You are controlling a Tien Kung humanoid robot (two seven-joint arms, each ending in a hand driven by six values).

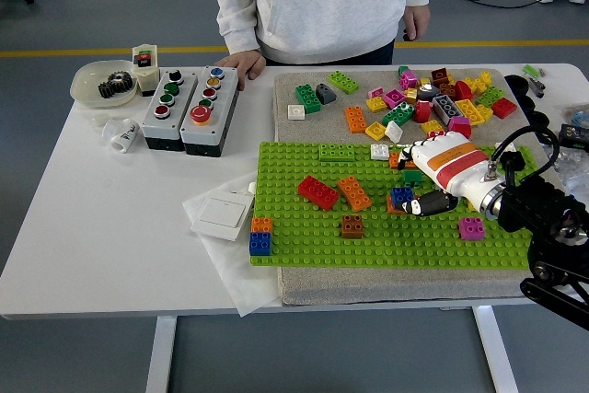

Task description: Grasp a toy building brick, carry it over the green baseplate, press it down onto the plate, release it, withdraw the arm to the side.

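Note:
The green baseplate lies on a grey mat at the table's front right. On it stand a red brick, an orange brick, a brown brick, a magenta brick and a blue brick on an orange one. My right hand, white with an orange band, hovers low over the plate just right of the blue brick. Its fingers are loosely curled and I see nothing held in them. Several loose bricks lie on the mat behind the plate.
A person stands at the far side, one hand resting on the table by two button boxes. A bowl with a gear, a white cup and a white switch plate are on the left. Black parts lie at the right edge.

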